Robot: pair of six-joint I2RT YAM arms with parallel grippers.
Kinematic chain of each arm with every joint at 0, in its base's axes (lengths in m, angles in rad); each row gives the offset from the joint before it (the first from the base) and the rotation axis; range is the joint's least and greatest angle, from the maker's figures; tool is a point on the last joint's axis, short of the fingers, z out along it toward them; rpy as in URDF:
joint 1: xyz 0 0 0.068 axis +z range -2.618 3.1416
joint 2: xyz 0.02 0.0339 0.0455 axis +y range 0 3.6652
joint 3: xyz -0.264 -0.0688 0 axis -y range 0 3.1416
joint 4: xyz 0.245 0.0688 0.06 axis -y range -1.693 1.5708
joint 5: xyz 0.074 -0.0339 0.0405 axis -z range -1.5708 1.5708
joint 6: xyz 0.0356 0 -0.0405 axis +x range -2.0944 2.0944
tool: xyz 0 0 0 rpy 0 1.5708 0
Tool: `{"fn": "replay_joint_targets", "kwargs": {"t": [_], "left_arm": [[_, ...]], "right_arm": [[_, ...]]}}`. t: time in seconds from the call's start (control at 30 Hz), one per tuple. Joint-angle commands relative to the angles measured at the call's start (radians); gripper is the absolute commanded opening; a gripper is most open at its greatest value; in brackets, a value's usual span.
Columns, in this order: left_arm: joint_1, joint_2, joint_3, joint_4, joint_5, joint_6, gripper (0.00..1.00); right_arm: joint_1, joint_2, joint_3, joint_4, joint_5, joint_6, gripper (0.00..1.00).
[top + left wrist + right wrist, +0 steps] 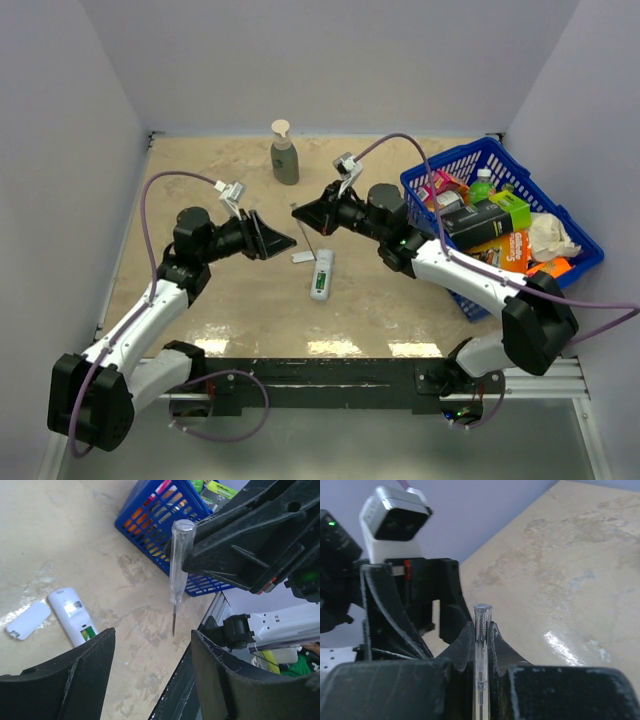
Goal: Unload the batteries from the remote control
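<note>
The remote control (322, 275) lies on the table between the arms, recess open and facing up, with green of the batteries (320, 285) showing in it. It also shows in the left wrist view (70, 612), with the green batteries (89, 632) at its near end. My right gripper (308, 221) is shut on a thin clear-handled stick (482, 640), held upright above the table behind the remote; its metal tip (174, 622) points down. My left gripper (280, 241) is open and empty, level with the stick and just left of it.
The small white cover (303, 257) lies flat beside the remote's far end, also in the left wrist view (27, 620). A blue basket (424, 177) of packets stands at the right. A soap bottle (285, 153) stands at the back.
</note>
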Motion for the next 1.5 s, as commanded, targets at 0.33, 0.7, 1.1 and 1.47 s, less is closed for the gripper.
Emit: {"fn": "replay_joint_targets", "kwargs": {"t": [0.33, 0.7, 1.1, 1.47], "left_arm": [[-0.101, 0.036, 0.031, 0.240, 0.025, -0.104, 0.62], [-0.142, 0.030, -0.001, 0.347, 0.034, -0.145, 0.61], [-0.182, 0.056, -0.016, 0.453, 0.058, -0.190, 0.52], [-0.190, 0.048, -0.003, 0.292, 0.003, -0.141, 0.00]], "right_arm": [[0.047, -0.143, -0.151, 0.416, -0.062, 0.165, 0.00], [0.049, -0.197, -0.208, 0.502, -0.030, 0.211, 0.00], [0.049, -0.220, -0.243, 0.550, 0.019, 0.271, 0.00], [0.047, -0.244, -0.147, 0.206, 0.076, 0.181, 0.23]]}}
